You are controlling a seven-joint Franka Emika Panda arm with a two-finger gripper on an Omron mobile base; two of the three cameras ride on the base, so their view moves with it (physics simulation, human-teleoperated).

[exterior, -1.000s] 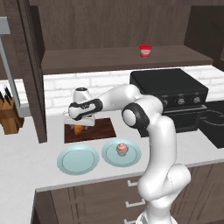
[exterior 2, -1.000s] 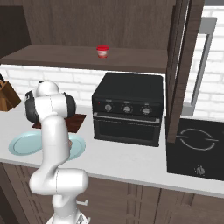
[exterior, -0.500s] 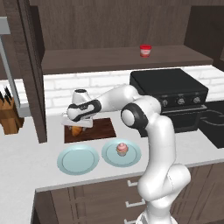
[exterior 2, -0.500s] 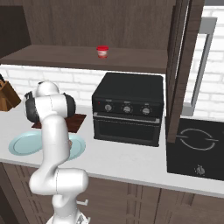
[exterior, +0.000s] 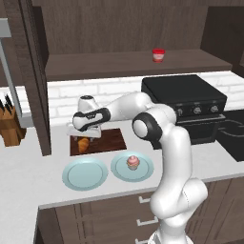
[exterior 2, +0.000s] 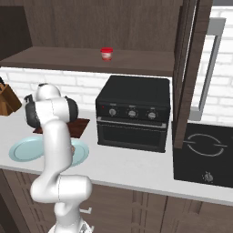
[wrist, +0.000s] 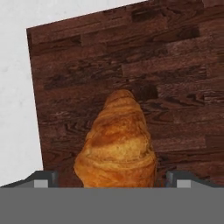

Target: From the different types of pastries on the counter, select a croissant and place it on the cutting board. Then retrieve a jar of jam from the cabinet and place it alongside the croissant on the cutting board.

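The golden-brown croissant (exterior: 83, 143) lies on the left part of the dark wooden cutting board (exterior: 110, 140). My gripper (exterior: 84, 133) hangs just above it, pointing down. In the hand view the croissant (wrist: 117, 144) sits on the cutting board (wrist: 175, 65) between my two fingertips (wrist: 46, 178), which stand wide apart with a gap on each side, so the gripper (wrist: 113, 179) is open. The red jar of jam (exterior: 158, 55) stands on the cabinet shelf (exterior: 114, 66), up and to the right; from the right base it is the jar of jam (exterior 2: 106, 53).
Two light blue plates sit on the counter (exterior: 28, 176) in front of the board: a bare one (exterior: 86, 174) and one (exterior: 145, 170) holding a pink cupcake (exterior: 133, 162). A knife block (exterior: 12, 128) stands far left, a black oven (exterior: 190, 100) right, a cooktop (exterior 2: 205, 150) beyond.
The hand has drifted very slightly to the left above the board. The croissant has moved slightly left and down onto the board.
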